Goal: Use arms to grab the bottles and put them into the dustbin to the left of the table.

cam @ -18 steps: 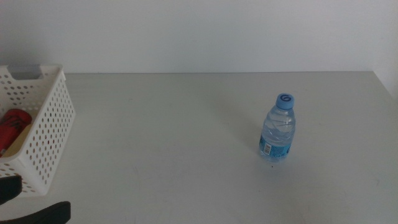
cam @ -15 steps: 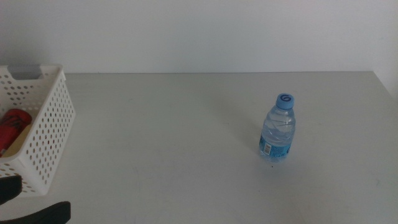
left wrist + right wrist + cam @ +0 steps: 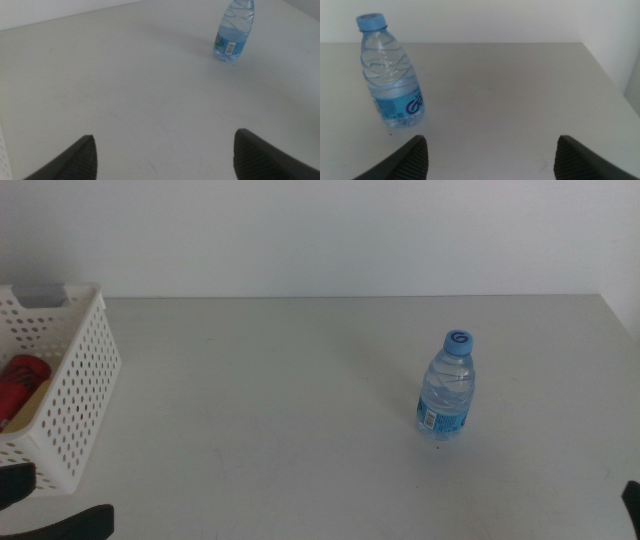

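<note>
Off-white and nearly bare, the table [image 3: 270,390] runs back to a plain pale wall, with one water bottle [image 3: 446,385] upright on its right half, blue cap up, well apart from everything else. At the far left edge stands the white perforated dustbin [image 3: 85,395], and a red can [image 3: 18,387] already lies inside it, a sign that part of the clearing is done. No yellow bottle shows in any view; it may lie in a part of the bin that cannot be seen.

The left gripper [image 3: 165,155] waits high beside the bin's near corner, its dark jaws spread wide and holding nothing, the bottle far across the table from it. The right gripper [image 3: 490,155] also has its jaws wide apart and empty, and its wrist camera looks at the bottle from close by; in the middle view only a dark sliver of that arm shows at the bottom right corner.

The bottle stands on the right arm's side, so that arm looks the likelier one to take it, and the spread jaws suit a grasp round its body. The bin lies clear across the table from there.
</note>
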Robot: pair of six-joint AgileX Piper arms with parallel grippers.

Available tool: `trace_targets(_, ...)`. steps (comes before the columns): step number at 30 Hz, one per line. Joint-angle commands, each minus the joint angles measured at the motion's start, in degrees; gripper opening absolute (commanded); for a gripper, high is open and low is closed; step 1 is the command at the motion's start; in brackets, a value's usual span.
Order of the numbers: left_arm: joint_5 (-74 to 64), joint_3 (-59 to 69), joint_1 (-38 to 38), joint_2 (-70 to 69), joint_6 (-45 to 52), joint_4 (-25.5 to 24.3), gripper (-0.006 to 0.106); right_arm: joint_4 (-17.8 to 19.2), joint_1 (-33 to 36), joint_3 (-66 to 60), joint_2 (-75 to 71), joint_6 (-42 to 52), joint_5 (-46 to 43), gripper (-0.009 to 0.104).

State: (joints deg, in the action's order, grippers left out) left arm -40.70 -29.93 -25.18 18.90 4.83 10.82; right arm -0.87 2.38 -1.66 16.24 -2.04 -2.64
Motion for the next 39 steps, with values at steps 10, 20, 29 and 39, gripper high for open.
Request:
trace_targets(10,3.72,-1.55,-0.41,0.57,-0.28,1.28,0.093,5.55,11.61,0.58,39.0,-4.98,-49.46,0.064)
trace_targets(20,3.72,-1.55,-0.41,0.57,-0.28,1.28,0.093,6.78,11.61,0.74,58.53,-6.06,-74.04,0.064)
trace_targets(29,3.72,-1.55,-0.41,0.57,-0.28,1.28,0.093,15.28,11.61,9.59,69.09,-6.06,-73.89,0.075)
trace_targets(39,3.72,-1.55,-0.41,0.57,-0.28,1.28,0.093,17.32,11.61,22.34,81.49,-5.81,-73.62,0.092)
